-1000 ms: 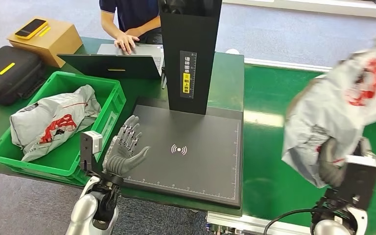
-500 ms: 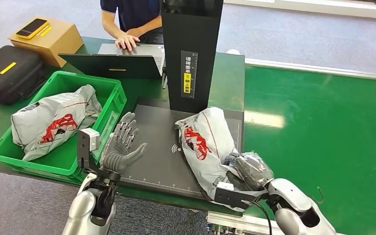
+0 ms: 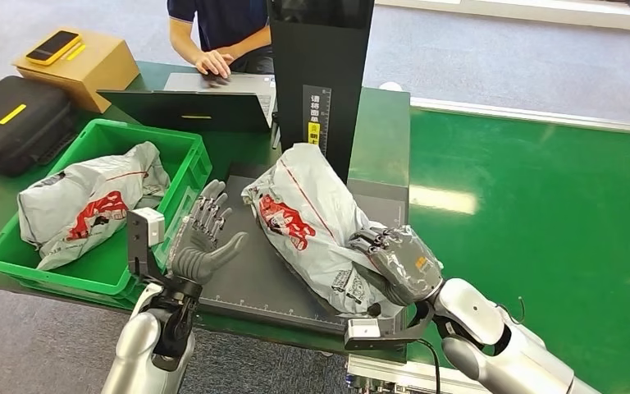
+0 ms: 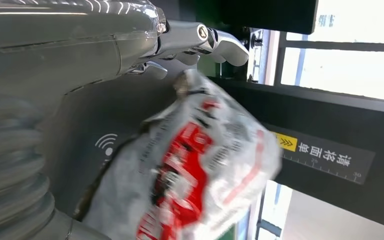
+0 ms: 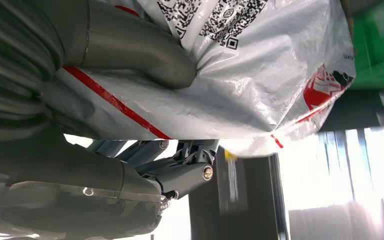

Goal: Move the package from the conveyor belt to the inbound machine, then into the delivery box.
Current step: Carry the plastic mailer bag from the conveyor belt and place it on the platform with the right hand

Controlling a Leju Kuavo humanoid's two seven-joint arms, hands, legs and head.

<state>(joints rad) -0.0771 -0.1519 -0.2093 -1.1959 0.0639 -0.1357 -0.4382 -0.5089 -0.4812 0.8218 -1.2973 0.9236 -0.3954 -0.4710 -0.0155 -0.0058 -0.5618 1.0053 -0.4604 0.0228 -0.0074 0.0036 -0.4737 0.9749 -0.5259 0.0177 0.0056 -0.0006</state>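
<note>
A grey plastic package (image 3: 312,222) with red print lies tilted over the black scanner pad of the inbound machine (image 3: 250,271). My right hand (image 3: 394,263) grips its near end; the right wrist view shows the thumb (image 5: 145,50) pressed into the package (image 5: 240,90). My left hand (image 3: 205,246) stands open, fingers spread, at the pad's left edge, a little apart from the package (image 4: 195,170). The green delivery box (image 3: 16,250) sits left of the machine and holds another grey package (image 3: 90,201).
The machine's black upright post (image 3: 320,90) rises behind the pad. The green conveyor belt (image 3: 541,222) runs to the right. At the back, a person types on a laptop (image 3: 189,103). A black case (image 3: 12,123) and a cardboard box with a phone (image 3: 74,61) sit at far left.
My right hand has carried the package from above the belt onto the scanner pad, then pushed it further left and raised it. The left hand has hardly moved.
</note>
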